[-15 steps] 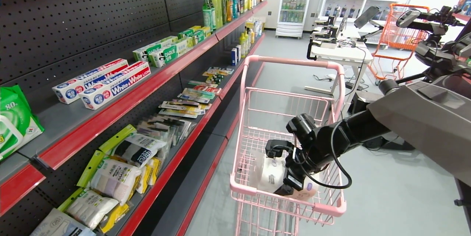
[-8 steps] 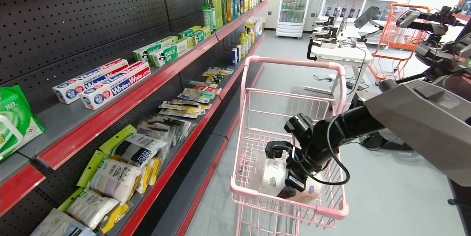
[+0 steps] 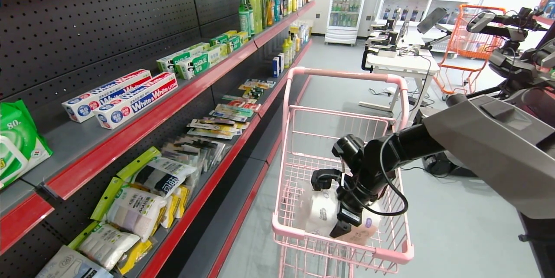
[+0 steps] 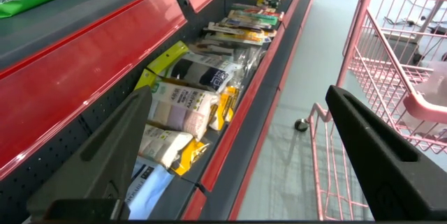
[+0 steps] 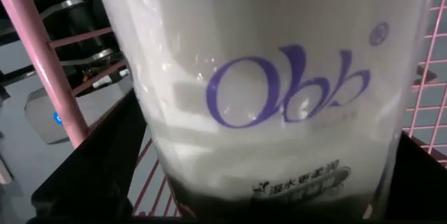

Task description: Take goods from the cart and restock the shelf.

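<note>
Fingers (image 5: 98, 175) splayed wide; right gripper (image 3: 331, 203) straddles tissue pack (image 3: 316, 216).

I am in a shop, in one of its aisles. My pincer (image 3: 331, 203) hangs inside a pink wire shopping cart (image 3: 303, 72). To the left of my pincer runs a long shelf (image 3: 143, 128) with red front edges and a black pegboard (image 3: 86, 17) behind it. Its upper level carries toothpaste boxes (image 3: 130, 98) and, farther along, rows of bottles (image 3: 256, 7). The level nearer my pincer holds flat packets (image 3: 143, 208) laid out for sale. Far ahead of my pincer stands a glass-door drinks fridge (image 3: 349, 4), with an orange cart (image 3: 472, 39) off to the right.
</note>
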Robot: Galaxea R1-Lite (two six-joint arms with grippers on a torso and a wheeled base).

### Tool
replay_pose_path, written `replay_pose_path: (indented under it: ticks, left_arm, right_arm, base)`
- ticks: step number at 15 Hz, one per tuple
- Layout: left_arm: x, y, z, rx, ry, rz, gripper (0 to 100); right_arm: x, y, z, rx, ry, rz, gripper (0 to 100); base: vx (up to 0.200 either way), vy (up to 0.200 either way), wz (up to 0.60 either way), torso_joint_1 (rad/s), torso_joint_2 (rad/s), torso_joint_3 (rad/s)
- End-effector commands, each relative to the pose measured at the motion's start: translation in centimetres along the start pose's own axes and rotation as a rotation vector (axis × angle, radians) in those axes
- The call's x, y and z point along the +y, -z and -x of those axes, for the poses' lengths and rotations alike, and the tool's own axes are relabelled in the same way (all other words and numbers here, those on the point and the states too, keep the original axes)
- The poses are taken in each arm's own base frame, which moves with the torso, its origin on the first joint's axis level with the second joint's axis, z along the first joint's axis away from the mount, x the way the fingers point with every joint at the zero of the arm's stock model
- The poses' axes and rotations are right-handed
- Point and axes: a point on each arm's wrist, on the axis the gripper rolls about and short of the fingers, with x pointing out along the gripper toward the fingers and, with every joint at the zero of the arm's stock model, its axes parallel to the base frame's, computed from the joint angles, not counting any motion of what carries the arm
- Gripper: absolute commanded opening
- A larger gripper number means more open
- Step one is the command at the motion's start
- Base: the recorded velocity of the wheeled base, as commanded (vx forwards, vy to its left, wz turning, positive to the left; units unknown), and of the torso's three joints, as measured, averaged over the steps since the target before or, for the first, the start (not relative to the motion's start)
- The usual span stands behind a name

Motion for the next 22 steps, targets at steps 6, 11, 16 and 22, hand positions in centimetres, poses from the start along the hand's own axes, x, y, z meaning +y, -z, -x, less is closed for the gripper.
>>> replay_pose_path:
  ticks: [6, 11, 16, 22]
  left_arm:
    - [0.0, 0.0, 0.0, 0.001, -0.001, 0.000, 100]
    - [0.0, 0.0, 0.0, 0.001, -0.001, 0.000, 100]
    - [0.0, 0.0, 0.0, 0.001, -0.001, 0.000, 100]
    - [0.0, 0.0, 0.0, 0.001, -0.001, 0.000, 100]
  right_arm:
    - [-0.3, -0.1, -0.1, 0.015, 0.033, 0.005, 0]
    - [-0.6, 0.7, 1.3, 0.009, 0.045, -0.031, 0]
    - [-1.6, 4.7, 8.1, 0.012, 0.225, -0.310, 0]
    - [-2.5, 5.8, 16.3, -0.202, 0.563, -0.689, 0]
  base:
    - [0.000, 0.000, 0.00, 0.000, 0.00, 0.000]
    - [0.000, 0.000, 0.00, 0.000, 0.00, 0.000]
    - [0.000, 0.000, 0.00, 0.000, 0.00, 0.000]
    - [0.000, 0.000, 0.00, 0.000, 0.00, 0.000]
